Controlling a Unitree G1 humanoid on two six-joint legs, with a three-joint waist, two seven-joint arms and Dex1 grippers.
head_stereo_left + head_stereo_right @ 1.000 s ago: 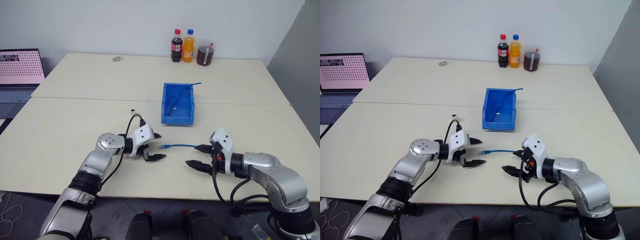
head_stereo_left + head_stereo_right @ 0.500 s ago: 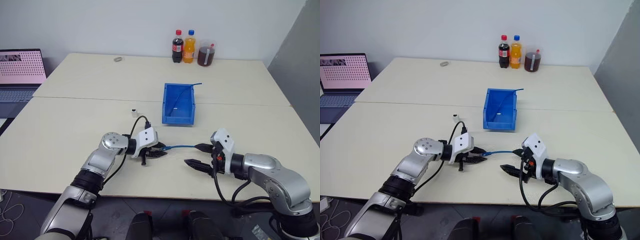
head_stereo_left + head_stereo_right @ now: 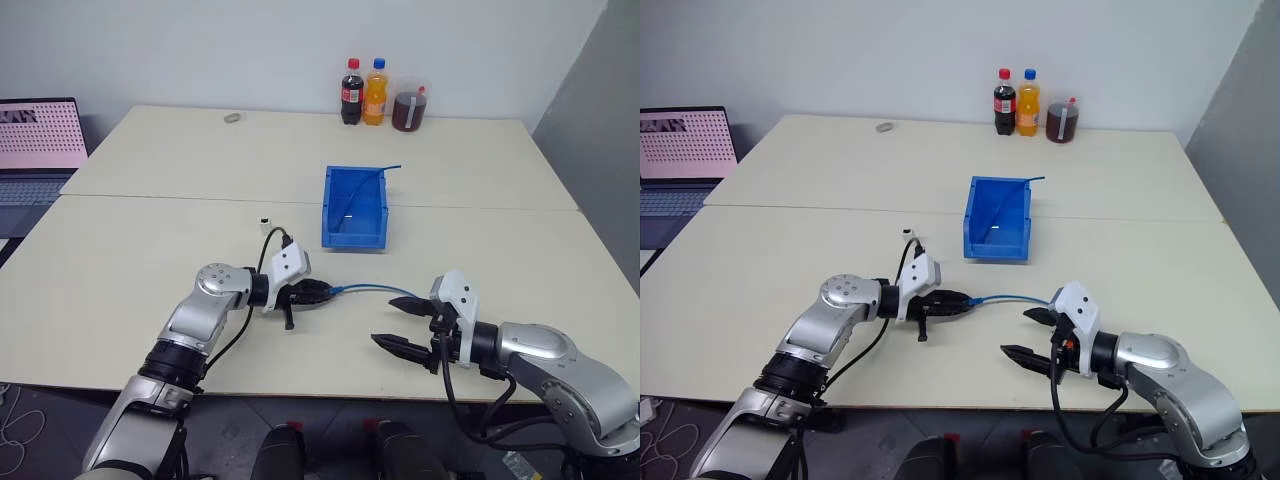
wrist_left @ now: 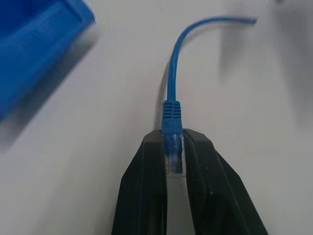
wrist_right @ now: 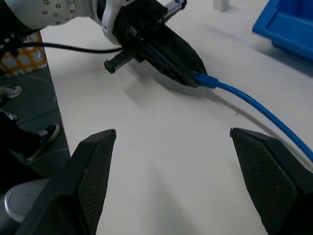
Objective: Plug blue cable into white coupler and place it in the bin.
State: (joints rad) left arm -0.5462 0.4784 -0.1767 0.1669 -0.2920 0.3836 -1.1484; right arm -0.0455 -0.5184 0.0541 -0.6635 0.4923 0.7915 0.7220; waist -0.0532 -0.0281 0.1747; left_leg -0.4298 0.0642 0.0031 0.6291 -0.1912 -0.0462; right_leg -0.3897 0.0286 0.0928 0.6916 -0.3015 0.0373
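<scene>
Now, you have one bin (image 3: 355, 207) mid-table: rigid, light, best left where it stands. One blue cable (image 3: 375, 291) runs along the table between the arms; judge it limp and featherweight, so hold it at the stiff plug, as your left gripper (image 4: 174, 161) does, clamped shut on that clear end. Your right gripper (image 3: 405, 323) hangs spread wide and empty. One white coupler (image 3: 265, 221) stands left of the bin; tiny, hard, likely slippery, so pinch its flat sides.
</scene>
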